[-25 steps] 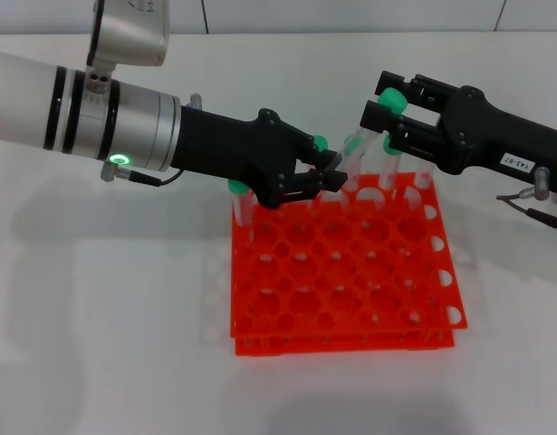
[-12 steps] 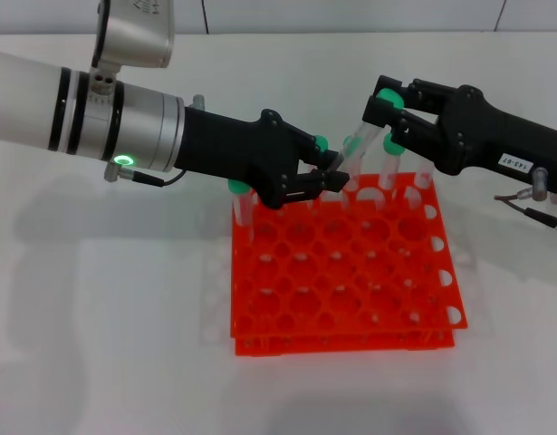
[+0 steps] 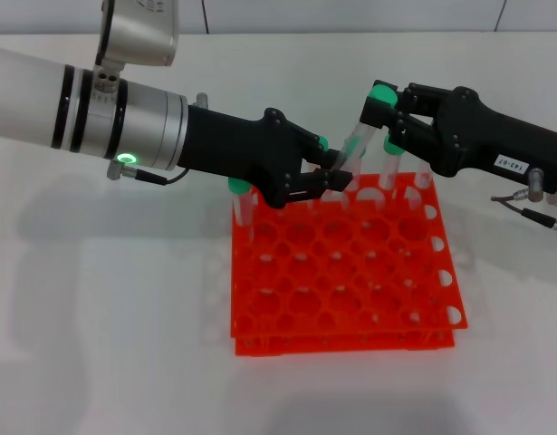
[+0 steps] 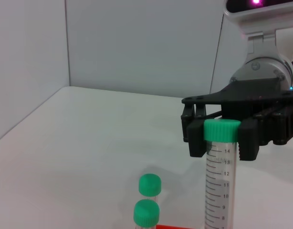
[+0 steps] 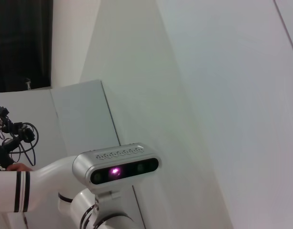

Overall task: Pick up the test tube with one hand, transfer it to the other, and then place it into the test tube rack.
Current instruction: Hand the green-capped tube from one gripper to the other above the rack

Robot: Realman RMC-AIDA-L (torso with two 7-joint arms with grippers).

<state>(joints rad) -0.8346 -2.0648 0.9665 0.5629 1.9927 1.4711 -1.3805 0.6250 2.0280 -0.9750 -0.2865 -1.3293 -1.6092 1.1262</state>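
The test tube (image 3: 355, 149), clear with a green cap, tilts between the gripping left pincer (image 3: 335, 180) and right pincer (image 3: 384, 109) clamped near its cap.

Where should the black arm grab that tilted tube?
Just under its green cap, from the robot's right. The left end effector clamps the tube's lower part, so only the top is free, and it leans toward the right end effector.
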